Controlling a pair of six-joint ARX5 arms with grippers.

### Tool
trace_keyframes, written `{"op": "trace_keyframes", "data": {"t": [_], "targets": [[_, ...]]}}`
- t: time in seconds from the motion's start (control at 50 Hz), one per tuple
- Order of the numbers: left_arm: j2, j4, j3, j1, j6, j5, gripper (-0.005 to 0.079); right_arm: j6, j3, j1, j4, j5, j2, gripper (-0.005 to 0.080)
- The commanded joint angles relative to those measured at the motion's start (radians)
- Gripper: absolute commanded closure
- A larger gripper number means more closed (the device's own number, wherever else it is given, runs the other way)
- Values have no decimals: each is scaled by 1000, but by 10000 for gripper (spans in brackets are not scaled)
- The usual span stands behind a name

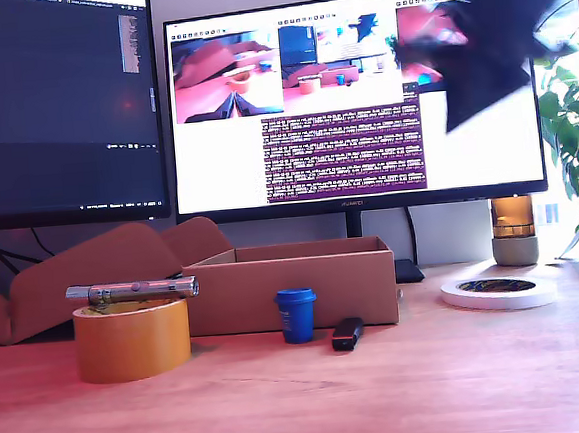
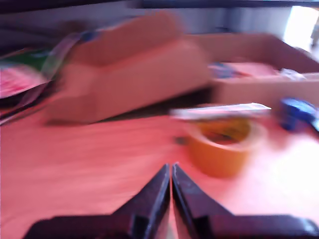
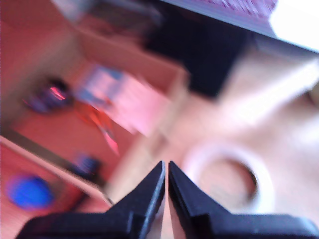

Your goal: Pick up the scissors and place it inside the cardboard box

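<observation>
The cardboard box [image 1: 295, 291] stands open at mid-table, its curved flaps spread toward the exterior view's left. In the blurred second wrist view an orange-red shape, the scissors [image 3: 97, 122], lies inside the box [image 3: 129, 57] among pink and blue items. The box wall hides the scissors in the exterior view. My second gripper [image 3: 166, 167] is shut and holds nothing, high over the box's corner. A blurred black arm [image 1: 496, 30] at the exterior view's upper right is my second arm. My first gripper [image 2: 171, 169] is shut and empty, low over the table, facing the box [image 2: 259, 92].
A yellow-brown tape roll [image 1: 132, 339] [image 2: 222, 147] carries a silver stick [image 1: 132, 289]. A blue cup [image 1: 297, 314] [image 3: 29, 191] and a black gadget [image 1: 347, 333] stand before the box. A white ring [image 1: 498, 288] [image 3: 227, 179] lies at the exterior view's right. Monitors stand behind.
</observation>
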Motion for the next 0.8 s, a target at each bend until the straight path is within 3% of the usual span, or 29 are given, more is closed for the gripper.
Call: {"op": "trace_keyframes", "data": {"t": [0.0, 0.18, 0.56, 0.78], "targets": [[4, 6, -22, 24, -8, -10, 764, 4, -55, 3, 20, -14, -33, 763], [4, 14, -22, 111, -3, -2, 764, 10, -163, 0, 43, -31, -117, 763], [4, 61, -23, 250, 47, 200, 764, 107, -330, -52, 161, -27, -348, 763], [4, 66, -23, 260, 79, 160, 764, 108, -417, -136, 202, -17, -476, 763]]}}
